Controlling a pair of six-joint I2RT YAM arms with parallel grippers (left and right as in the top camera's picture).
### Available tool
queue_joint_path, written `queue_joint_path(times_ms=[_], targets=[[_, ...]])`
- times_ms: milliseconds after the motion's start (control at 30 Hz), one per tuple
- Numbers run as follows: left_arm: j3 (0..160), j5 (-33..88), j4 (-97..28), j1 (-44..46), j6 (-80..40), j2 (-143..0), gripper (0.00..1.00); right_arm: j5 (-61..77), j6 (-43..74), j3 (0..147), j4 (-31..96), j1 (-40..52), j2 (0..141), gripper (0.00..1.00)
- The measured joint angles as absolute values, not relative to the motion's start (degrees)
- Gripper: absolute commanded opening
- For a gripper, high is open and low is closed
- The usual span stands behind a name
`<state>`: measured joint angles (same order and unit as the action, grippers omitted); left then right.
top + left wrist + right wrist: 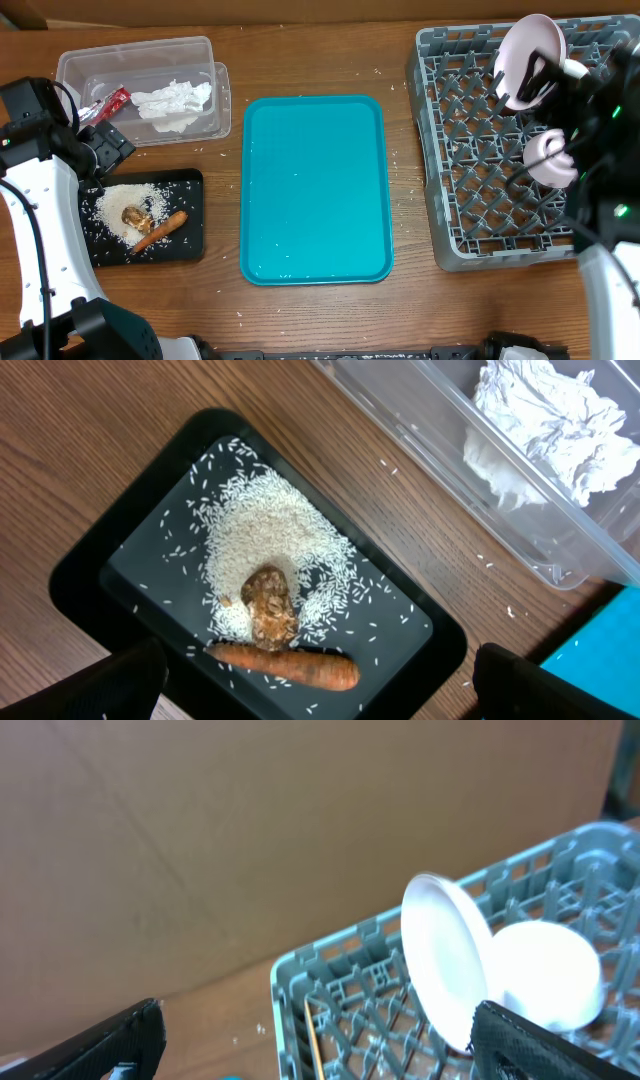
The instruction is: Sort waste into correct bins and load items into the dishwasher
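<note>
While both claws stand spread wide with nothing in their grasp, the containers hold most of what shows: the clear tub (140,62) at the far left of the counter (320,320) has a crumpled white napkin (176,104) in it and a red wrapper (108,103) beside that, toward its left end. Just in front of the tub lies the black tray (190,240), carrying a heap of white rice grains (268,530) with a brown lump (270,605) at the heap's near edge and an orange carrot piece (290,664) touching the lump's foot. The left claw (318,678) hovers above this tray, its fingers wide to either side of the carrot. At the far right sits the grey dish rack (470,190), where a white plate (528,50) stands tilted on edge among the pegs at the back and a smaller round dish (548,160) sits farther forward; in the wrist view the two are close together, though I cannot tell whether they touch. The right claw (320,1030) hangs over the rack near them, and the right arm (600,130) hides part of both dishes from above. Between tray and rack lies a teal tray (315,190). The counter is brown wood with stray grains scattered on it, and a plain brown wall (250,830) rises behind the rack.
</note>
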<state>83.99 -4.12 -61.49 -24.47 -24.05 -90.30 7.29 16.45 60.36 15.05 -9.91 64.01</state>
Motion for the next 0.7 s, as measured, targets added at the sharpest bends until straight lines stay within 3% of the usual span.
queue_joint_path(times_ms=[367, 700], targets=[[83.99, -4.08, -61.54, -24.47, -24.05, -90.30, 1.00, 9.69, 14.85, 28.23, -8.38, -5.23, 42.44, 1.00], [83.99, -4.10, -61.54, -24.47, -24.05, -90.30, 1.00, 9.47, 8.95, 14.00, -9.45, 1.02, 25.19, 1.00]])
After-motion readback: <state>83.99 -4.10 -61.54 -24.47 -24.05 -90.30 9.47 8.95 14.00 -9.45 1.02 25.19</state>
